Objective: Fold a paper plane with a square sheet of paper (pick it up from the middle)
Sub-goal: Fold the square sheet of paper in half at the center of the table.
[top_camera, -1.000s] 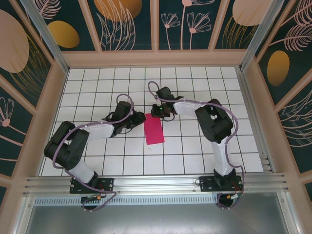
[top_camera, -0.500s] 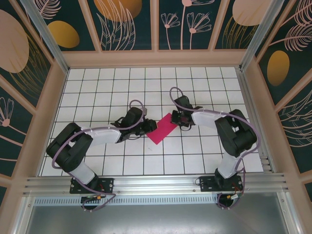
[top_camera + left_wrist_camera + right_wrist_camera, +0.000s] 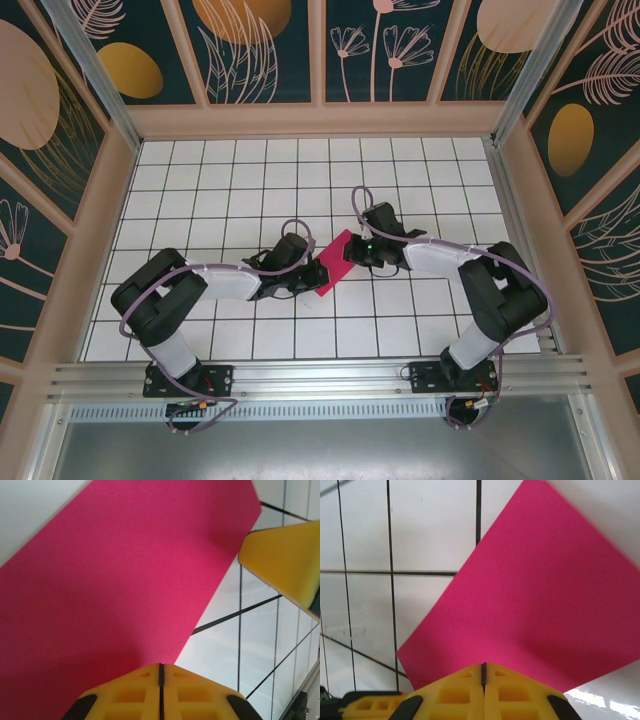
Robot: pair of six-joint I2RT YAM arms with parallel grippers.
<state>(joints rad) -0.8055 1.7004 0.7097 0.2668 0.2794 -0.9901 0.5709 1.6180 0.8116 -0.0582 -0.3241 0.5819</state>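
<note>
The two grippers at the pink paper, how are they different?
The left gripper is closing on the pink paper at its near-left end, while the right gripper pinches its far-right end. The left gripper points right and the right gripper points left, so they face each other across the paper. Both have yellow fingers, but only the right gripper is shut on the paper.
</note>
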